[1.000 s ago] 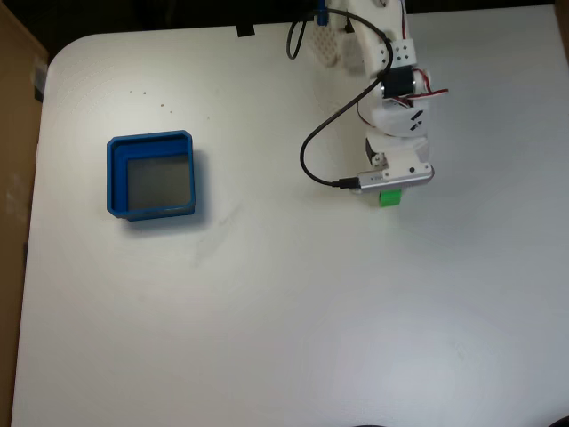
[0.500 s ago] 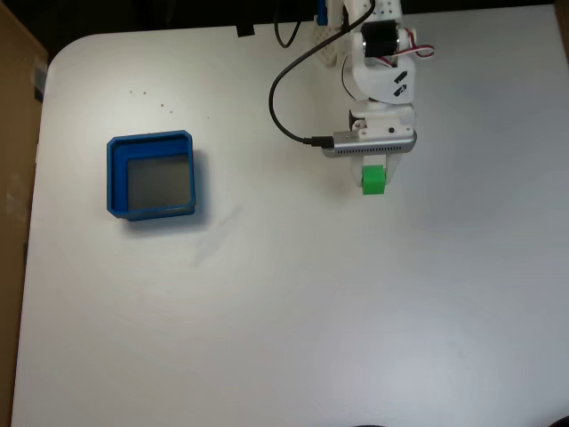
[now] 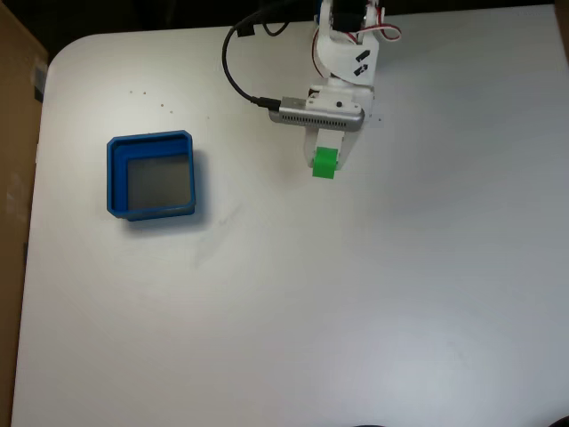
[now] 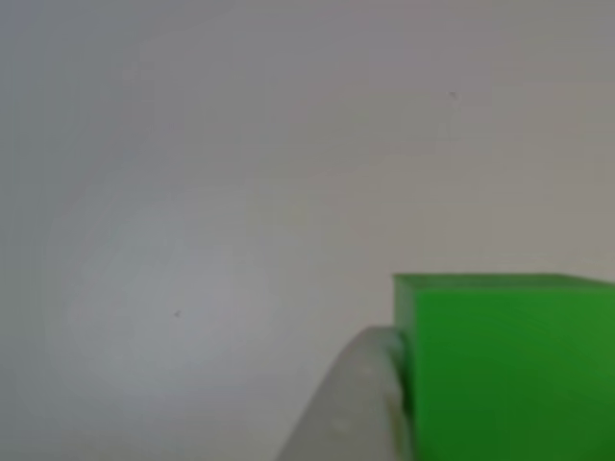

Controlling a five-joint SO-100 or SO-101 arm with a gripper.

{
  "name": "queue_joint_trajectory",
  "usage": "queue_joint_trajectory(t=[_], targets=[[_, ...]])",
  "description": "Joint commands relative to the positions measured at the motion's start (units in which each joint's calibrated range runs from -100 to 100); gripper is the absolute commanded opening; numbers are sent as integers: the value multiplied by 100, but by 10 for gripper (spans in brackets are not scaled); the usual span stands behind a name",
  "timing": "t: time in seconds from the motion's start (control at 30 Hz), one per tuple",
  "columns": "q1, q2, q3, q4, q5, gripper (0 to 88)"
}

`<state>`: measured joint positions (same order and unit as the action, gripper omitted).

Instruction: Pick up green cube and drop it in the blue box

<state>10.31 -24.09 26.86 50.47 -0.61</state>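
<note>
Hand (image 3: 326, 164): clamped on green cube (image 3: 325, 162) | blue box (image 3: 152, 176): well left of hand | counter (image 3: 356, 294): white

Fixed view: high overhead, looking straight down, whole desk (image 3: 373, 311) visible. Other view: very close, near pincer. Shared: green cube (image 3: 325, 162) (image 4: 504, 370), bare desk.

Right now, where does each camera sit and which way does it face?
Fixed view: above the table, looking straight down; shows the box at left, the arm entering from the top edge and the gripper holding the cube.
Other view: close by the gripper, facing the bare table; one pale finger touches the cube at lower right.
Shared: the cube, the gripper and the table.
</note>
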Motion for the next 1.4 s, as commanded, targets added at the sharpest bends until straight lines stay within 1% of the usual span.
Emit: queue_joint_trajectory(t=[0.0, 0.37, 0.5, 1.13, 1.37], targets=[[486, -286, -355, 49, 5, 23], [1642, -219, -400, 25, 5, 23], [1924, -135, -879, 41, 5, 22], [3022, 2656, -3056, 49, 5, 23], [3282, 3475, -3878, 41, 5, 23]])
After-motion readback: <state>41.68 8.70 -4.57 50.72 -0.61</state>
